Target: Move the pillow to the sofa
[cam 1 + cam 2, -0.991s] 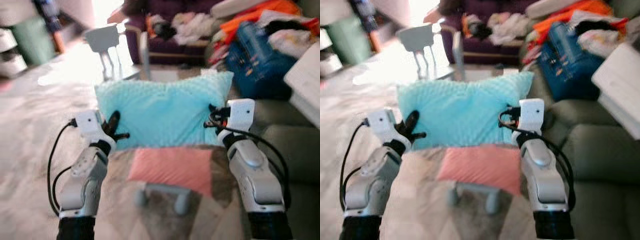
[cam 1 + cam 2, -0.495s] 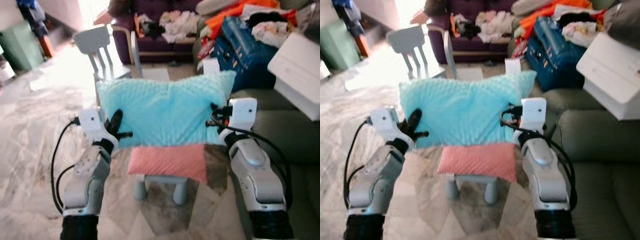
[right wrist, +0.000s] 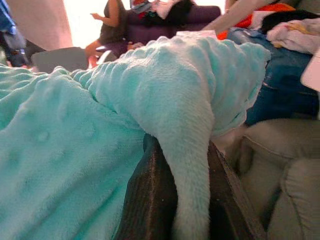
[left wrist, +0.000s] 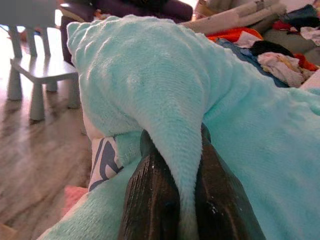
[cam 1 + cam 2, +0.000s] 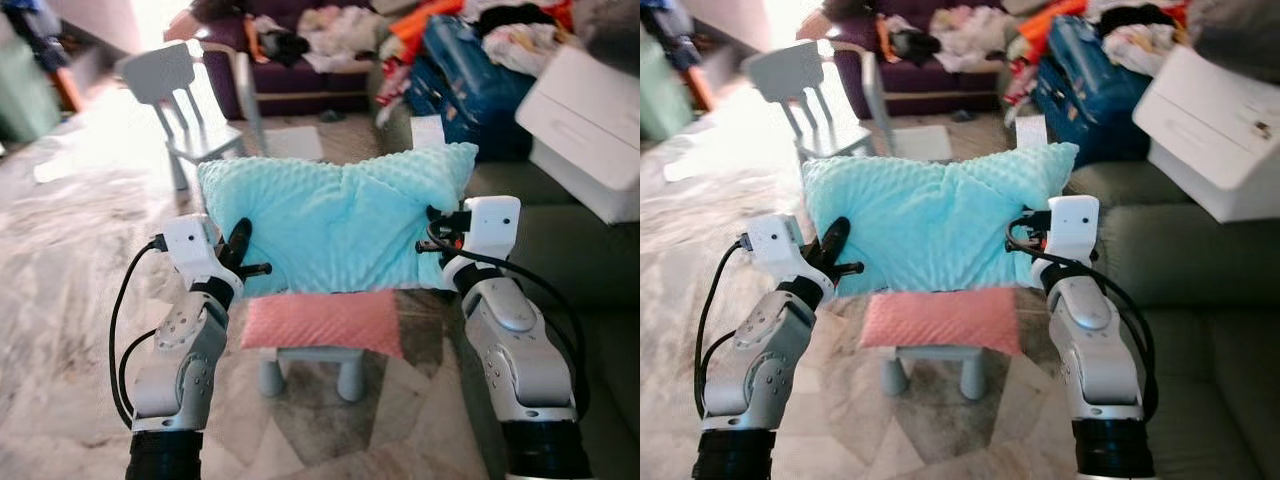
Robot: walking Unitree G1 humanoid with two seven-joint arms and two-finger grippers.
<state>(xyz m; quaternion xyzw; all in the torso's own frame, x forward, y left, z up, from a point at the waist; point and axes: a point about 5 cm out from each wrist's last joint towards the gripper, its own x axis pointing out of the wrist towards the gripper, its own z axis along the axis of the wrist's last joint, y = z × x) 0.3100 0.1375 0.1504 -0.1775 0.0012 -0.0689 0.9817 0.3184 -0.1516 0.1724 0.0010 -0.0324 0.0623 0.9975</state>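
Turquoise dimpled pillow (image 5: 335,225) held up in the air between both arms, in front of the robot, above a small grey stool (image 5: 308,366) that carries a pink cushion (image 5: 325,322). Left gripper (image 5: 243,255) pinches the pillow's left edge; right gripper (image 5: 432,232) pinches its right edge. Both sets of jaws are closed on a fold of the fleece, fabric squeezed between the black fingers (image 4: 150,200), as the wrist views show.

Grey-green sofa (image 5: 1200,300) sits just to the robot's right, with a white box (image 5: 1215,130) on it; pillow is not on it. Behind that, a blue bag (image 5: 480,75) under a heap of clothes (image 5: 520,40). Farther back, a purple sofa (image 5: 290,80) also piled with clothes. Small grey chair (image 5: 175,100) stands on the marble floor (image 5: 70,250) to the left.

Right wrist view adds a person (image 3: 107,27) sitting at the purple sofa's end. Left wrist view shows a white patch with dark print (image 4: 102,162) under the fleece.
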